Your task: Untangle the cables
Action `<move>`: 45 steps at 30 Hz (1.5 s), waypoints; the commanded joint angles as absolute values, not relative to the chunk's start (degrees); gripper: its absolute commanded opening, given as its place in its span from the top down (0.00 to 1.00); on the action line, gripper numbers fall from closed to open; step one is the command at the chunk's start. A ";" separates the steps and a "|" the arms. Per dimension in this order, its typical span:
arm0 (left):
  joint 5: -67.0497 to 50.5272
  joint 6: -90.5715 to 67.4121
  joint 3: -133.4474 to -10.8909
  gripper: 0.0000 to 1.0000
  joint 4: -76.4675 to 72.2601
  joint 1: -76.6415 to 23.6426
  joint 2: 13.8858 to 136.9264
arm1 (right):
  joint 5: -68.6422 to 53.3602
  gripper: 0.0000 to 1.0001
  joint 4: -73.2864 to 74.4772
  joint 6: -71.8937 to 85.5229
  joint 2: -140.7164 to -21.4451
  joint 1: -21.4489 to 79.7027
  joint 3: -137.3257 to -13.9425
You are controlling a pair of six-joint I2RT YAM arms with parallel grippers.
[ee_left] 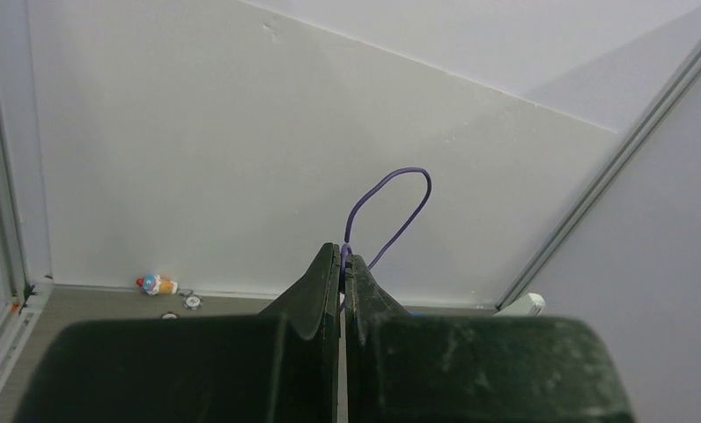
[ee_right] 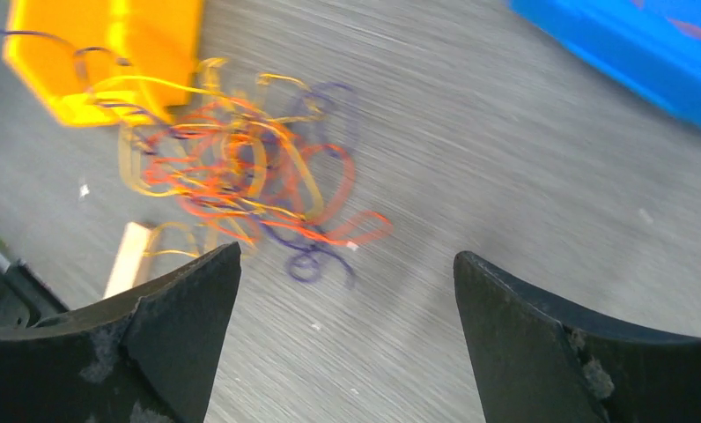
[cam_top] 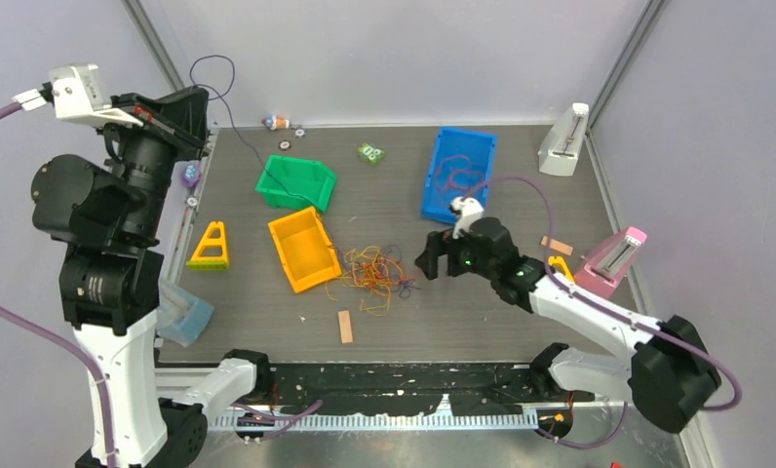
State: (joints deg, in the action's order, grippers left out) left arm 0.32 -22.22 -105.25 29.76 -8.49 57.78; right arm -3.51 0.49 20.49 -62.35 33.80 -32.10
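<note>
The cables [cam_top: 369, 273] lie as a loose tangle of orange, red, yellow and purple strands on the table, just right of the orange bin [cam_top: 304, 249]. My left gripper [cam_top: 197, 102] is raised high at the back left, shut on one thin purple cable [ee_left: 429, 187] that loops above the fingertips. That strand [cam_top: 234, 76] trails down past the green bin toward the tangle. My right gripper [cam_top: 431, 261] hovers low, just right of the tangle, open and empty. In the right wrist view the tangle [ee_right: 232, 167] lies ahead and left of the right gripper [ee_right: 347, 257].
A green bin [cam_top: 296, 182] sits behind the orange one, and a blue bin [cam_top: 459, 174] with a strand inside is at the back right. A wooden block [cam_top: 345, 326], a yellow triangle [cam_top: 211, 246], a white stand [cam_top: 564, 141] and a pink stand [cam_top: 613, 261] are scattered about.
</note>
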 commanded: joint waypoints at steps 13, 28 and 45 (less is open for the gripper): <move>1.30 -20.43 -106.12 1.00 27.84 -8.17 57.53 | 5.71 0.04 4.50 8.72 -97.47 55.17 -60.88; 10.42 -19.02 -106.81 1.00 31.86 -7.93 60.48 | 15.06 0.95 15.50 28.75 -67.39 23.92 -33.32; 3.49 -22.85 -100.41 1.00 32.92 -6.97 64.19 | 3.24 0.95 20.60 27.93 -51.22 0.79 -31.82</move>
State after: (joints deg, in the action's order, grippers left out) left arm 9.39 -20.97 -103.42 35.35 -7.35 63.86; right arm 14.72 24.71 32.88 -53.71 0.95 -29.50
